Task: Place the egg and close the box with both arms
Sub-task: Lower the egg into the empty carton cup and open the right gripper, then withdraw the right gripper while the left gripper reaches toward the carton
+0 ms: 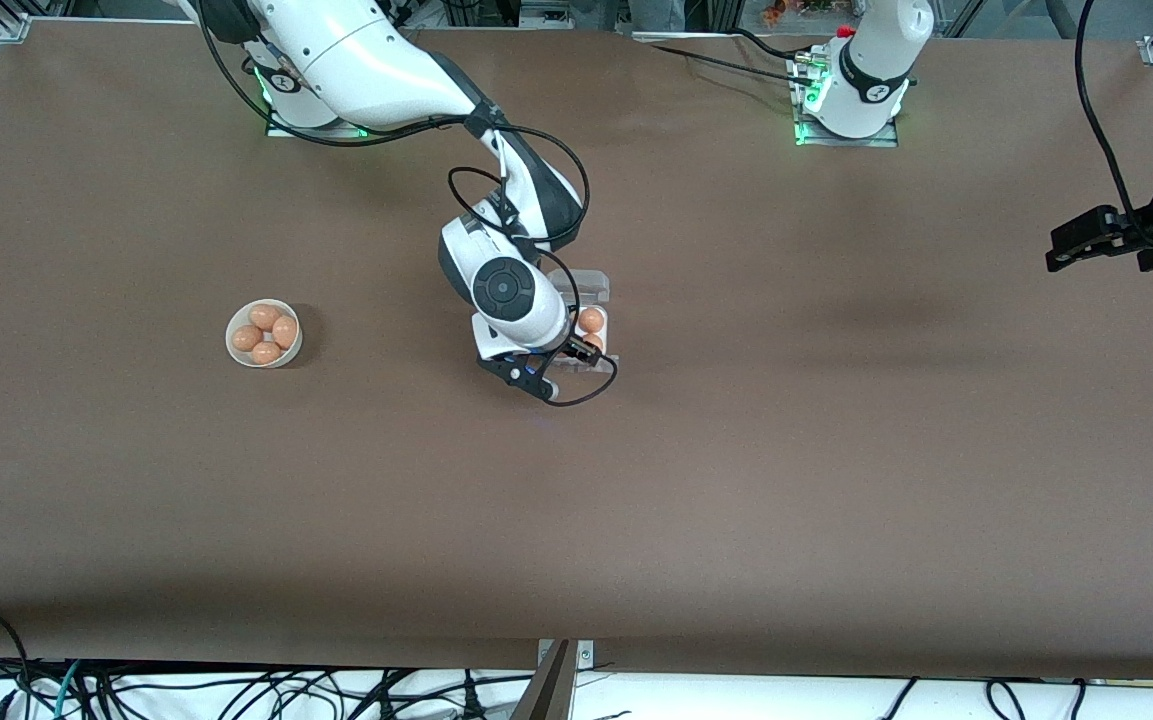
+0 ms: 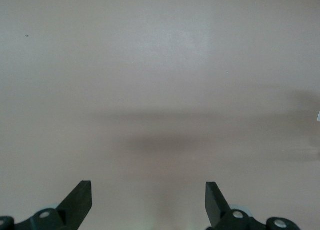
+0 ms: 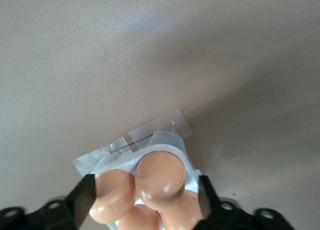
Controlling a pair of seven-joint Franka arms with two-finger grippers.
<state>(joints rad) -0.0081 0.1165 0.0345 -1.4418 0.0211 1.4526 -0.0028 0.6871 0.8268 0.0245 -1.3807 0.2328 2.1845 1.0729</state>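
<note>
Near the middle of the brown table, the right gripper hangs low over the box, its jaws spread wide with an egg sitting between the fingers in the tray, not visibly clamped. Other eggs fill the cells beside it, and the clear lid lies open toward the robots' edge. A white bowl of eggs stands toward the right arm's end, about level with the box. The left gripper waits over the table's edge at the left arm's end, jaws open and empty.
</note>
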